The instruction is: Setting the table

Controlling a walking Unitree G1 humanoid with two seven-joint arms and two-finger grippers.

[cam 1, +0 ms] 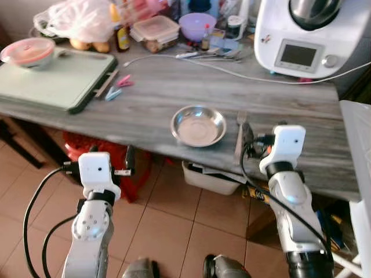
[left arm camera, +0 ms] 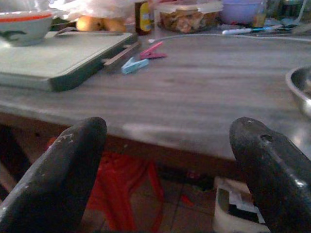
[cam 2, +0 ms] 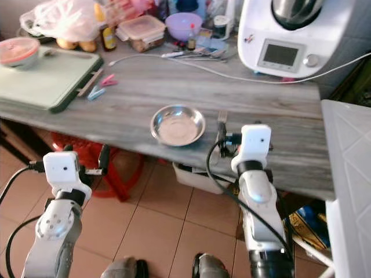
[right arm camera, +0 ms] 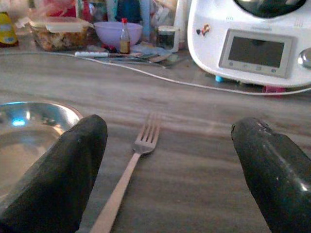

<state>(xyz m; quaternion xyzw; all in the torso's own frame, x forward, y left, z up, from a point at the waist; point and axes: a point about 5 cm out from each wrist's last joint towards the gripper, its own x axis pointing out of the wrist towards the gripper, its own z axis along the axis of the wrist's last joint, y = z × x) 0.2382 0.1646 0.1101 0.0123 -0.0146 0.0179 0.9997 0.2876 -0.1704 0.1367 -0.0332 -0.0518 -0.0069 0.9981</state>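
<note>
Right tool [right arm camera: 167, 160], spread wide, hovers over the fork [right arm camera: 127, 175] lying just beside the steel bowl [cam 1: 198, 125] on the bench [cam 1: 151, 98]; left tool [left arm camera: 170, 170] likewise wide.

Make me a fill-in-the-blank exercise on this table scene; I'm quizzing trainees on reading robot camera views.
1. The fork lies flat on the table to the ____ of the steel bowl.
2. The right pincer has its fingers ____ on either side of the fork.
3. The pink and blue clothespins lie beside the green ____.
4. The left pincer hangs ____ the table's edge.

Missing words: right; open; cutting board; below
</note>
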